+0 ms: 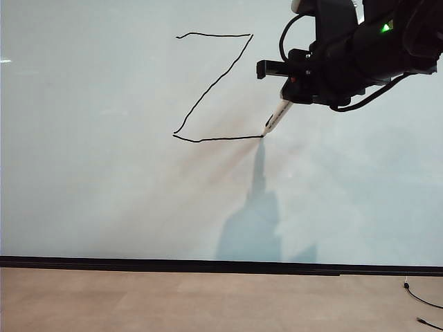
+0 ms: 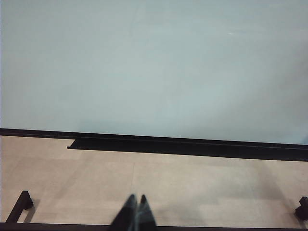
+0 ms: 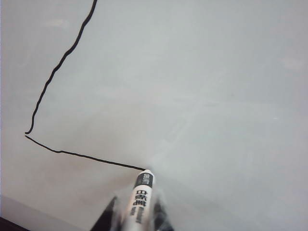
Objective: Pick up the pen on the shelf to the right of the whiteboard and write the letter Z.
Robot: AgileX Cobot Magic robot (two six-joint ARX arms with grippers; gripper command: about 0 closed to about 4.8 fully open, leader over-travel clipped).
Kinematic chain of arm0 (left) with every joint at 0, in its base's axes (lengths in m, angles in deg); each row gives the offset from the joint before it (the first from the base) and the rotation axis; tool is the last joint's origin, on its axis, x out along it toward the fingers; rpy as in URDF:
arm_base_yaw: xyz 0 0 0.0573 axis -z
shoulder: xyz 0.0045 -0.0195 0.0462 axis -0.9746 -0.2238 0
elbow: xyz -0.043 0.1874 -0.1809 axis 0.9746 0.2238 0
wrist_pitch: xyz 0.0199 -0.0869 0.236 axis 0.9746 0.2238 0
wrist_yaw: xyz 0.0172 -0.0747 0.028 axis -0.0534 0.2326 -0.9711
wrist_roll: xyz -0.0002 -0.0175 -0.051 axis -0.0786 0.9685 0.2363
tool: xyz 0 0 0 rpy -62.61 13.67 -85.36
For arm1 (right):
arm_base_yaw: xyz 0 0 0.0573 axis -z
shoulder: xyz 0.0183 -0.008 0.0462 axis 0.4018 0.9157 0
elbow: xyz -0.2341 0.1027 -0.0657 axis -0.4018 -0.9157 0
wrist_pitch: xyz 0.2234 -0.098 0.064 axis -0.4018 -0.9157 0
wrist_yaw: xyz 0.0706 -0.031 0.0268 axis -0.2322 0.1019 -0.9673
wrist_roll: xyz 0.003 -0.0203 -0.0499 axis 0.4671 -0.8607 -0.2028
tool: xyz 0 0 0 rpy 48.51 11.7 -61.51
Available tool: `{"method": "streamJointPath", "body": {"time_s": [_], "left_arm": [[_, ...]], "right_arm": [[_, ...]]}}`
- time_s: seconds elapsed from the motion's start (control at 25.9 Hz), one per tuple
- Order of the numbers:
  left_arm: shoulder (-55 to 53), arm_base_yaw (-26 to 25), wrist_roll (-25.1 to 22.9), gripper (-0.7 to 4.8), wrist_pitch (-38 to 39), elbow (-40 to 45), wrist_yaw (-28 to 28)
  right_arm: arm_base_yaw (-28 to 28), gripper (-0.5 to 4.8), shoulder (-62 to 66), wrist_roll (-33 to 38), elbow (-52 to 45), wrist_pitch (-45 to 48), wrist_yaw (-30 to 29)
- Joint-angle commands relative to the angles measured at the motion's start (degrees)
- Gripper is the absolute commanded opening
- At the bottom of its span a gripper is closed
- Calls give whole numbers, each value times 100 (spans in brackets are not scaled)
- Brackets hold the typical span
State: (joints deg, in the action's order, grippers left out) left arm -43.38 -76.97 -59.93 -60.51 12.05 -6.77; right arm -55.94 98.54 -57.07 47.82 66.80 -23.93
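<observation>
The slim white marker pen point(image 3: 140, 201) is clamped between the narrowed jaws of the right gripper point(image 1: 294, 93), its dark tip pressed to the large glossy pale grey-white whiteboard point(image 1: 104, 194) at the right end of the bottom stroke of the thin black hand-drawn letter Z point(image 1: 214, 86), which looks complete. A stray tail or smear could be left if the tip is dragged sideways instead of being lifted straight off; the marker could also be levered loose by too much pressure. The left gripper point(image 2: 134, 211) is held low over the tan wooden surface point(image 2: 192, 183), fingers together and empty. The shelf is not clearly made out, and the right fingers are largely cut off in the wrist view
</observation>
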Motion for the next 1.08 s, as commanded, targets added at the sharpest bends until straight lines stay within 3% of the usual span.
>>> {"method": "streamJointPath", "body": {"time_s": [0.04, 0.15, 0.35, 0.73, 1.08], "left_arm": [[-4, 2, -26, -5, -31, -13, 2], [-4, 2, -26, -4, -31, -13, 2], [-4, 2, -26, -4, -31, -13, 4], [-4, 2, -26, -4, -31, -13, 2], [-4, 2, -26, -4, -31, -13, 4]], "right_arm": [[-219, -7, -299, -101, -11, 256, -46], [-1084, -7, -1510, -741, -243, -538, 575], [-1438, -7, -2564, -1021, -474, -1497, 647], [-1375, -7, -4870, -1158, -1069, -3657, 645], [-1331, -7, -7938, -1056, -1921, -5270, 380]]}}
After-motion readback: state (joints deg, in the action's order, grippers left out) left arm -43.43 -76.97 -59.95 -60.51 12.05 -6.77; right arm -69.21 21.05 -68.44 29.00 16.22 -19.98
